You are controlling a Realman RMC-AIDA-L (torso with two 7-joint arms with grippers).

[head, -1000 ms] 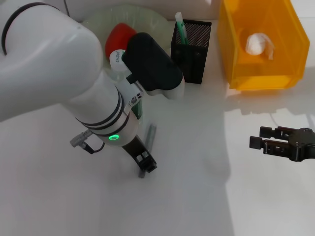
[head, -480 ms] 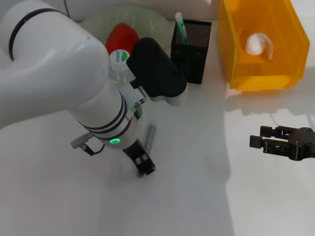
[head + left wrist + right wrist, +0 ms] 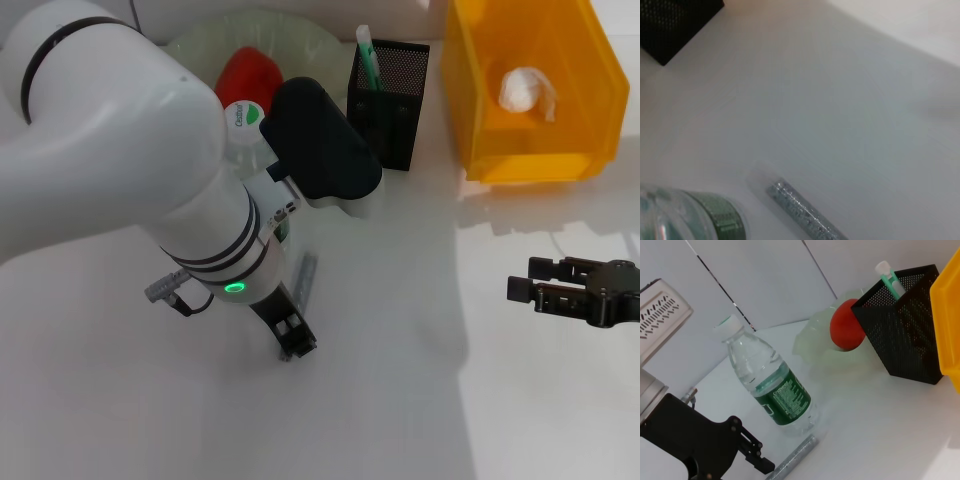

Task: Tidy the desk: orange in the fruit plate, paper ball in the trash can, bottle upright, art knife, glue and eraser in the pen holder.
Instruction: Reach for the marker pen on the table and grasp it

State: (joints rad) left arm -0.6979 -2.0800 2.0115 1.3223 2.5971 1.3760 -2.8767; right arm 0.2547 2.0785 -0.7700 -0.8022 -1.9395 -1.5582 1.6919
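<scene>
My left gripper [image 3: 292,335] is low over the desk [image 3: 400,380], open at the near end of the grey glue [image 3: 305,275], which lies flat. The glue [image 3: 800,212] also shows beside the bottle [image 3: 690,220] in the left wrist view. The bottle [image 3: 775,390] stands upright behind the left arm. The orange [image 3: 248,70] sits in the fruit plate [image 3: 200,40]. The art knife [image 3: 367,58] stands in the pen holder [image 3: 395,100]. The paper ball [image 3: 525,90] lies in the trash can [image 3: 580,110]. My right gripper [image 3: 525,280] hovers open at the right. The eraser is out of view.
The bulky left arm covers much of the desk's left half and hides the bottle's body from the head view. The pen holder and trash can stand along the far edge. Bare white tabletop lies between the two grippers.
The left arm has shifted slightly, uncovering more of the bottle cap, and its gripper has stayed at the glue's near end. The right arm has not moved.
</scene>
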